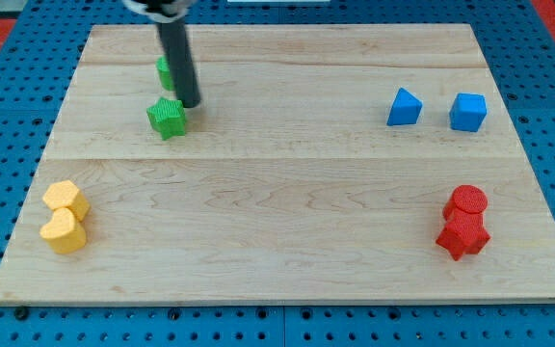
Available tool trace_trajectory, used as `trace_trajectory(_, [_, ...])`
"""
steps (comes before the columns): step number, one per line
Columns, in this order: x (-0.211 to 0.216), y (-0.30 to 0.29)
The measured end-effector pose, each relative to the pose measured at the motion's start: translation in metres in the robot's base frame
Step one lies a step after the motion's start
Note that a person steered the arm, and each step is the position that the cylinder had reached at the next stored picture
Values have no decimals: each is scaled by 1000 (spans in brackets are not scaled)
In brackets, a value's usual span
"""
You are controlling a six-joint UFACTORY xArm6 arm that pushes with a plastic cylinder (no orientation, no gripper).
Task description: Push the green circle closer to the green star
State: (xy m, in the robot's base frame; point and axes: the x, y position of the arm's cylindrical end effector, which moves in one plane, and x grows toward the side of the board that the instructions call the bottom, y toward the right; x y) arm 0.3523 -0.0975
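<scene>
The green star [166, 118] lies on the wooden board [277, 193] at the upper left. The green circle [164, 72] sits just above it, mostly hidden behind my dark rod, with only its left edge showing. My tip [190, 102] rests on the board just right of the star's upper right point and just below the circle. A small gap shows between the circle and the star.
A blue triangle [404, 107] and a blue cube [468, 112] sit at the upper right. Two red blocks [465, 222] sit together at the right. A yellow hexagon [66, 199] and a yellow heart [63, 232] sit at the lower left.
</scene>
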Motion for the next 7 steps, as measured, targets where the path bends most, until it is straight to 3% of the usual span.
trace_trajectory(1, [7, 44])
trace_trajectory(7, [4, 51])
